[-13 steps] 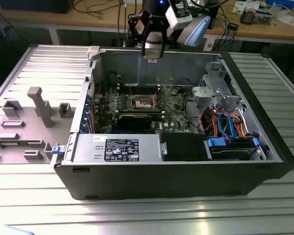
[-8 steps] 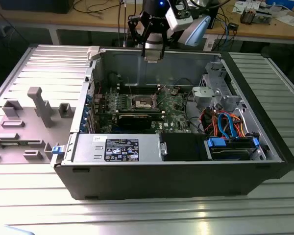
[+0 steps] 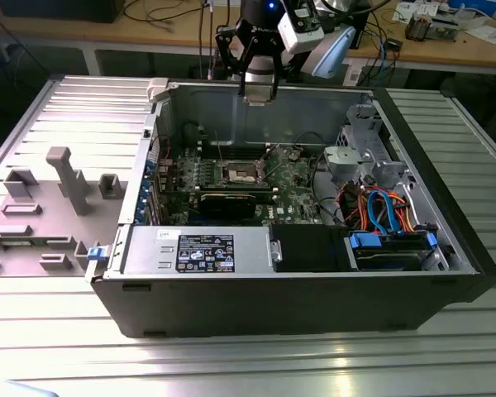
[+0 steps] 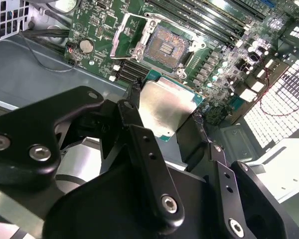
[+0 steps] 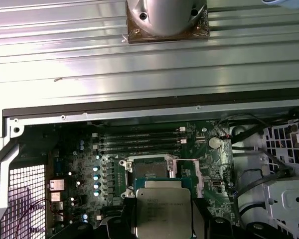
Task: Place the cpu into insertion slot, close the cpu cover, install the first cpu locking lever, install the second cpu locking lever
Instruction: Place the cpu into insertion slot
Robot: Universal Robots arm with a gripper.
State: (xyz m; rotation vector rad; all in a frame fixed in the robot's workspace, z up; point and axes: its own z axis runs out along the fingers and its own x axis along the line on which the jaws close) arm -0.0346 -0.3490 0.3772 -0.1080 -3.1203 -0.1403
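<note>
First wrist view: hand [image 5: 163,220] pinches the cpu [image 5: 164,199], print [image 5: 157,208] too faint to read.

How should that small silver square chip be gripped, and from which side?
By two opposite thin edges, approaching from its flat metal-top side. The cpu is thin and square, so probably only its edges offer purchase; the tool holds it that way now.
</note>
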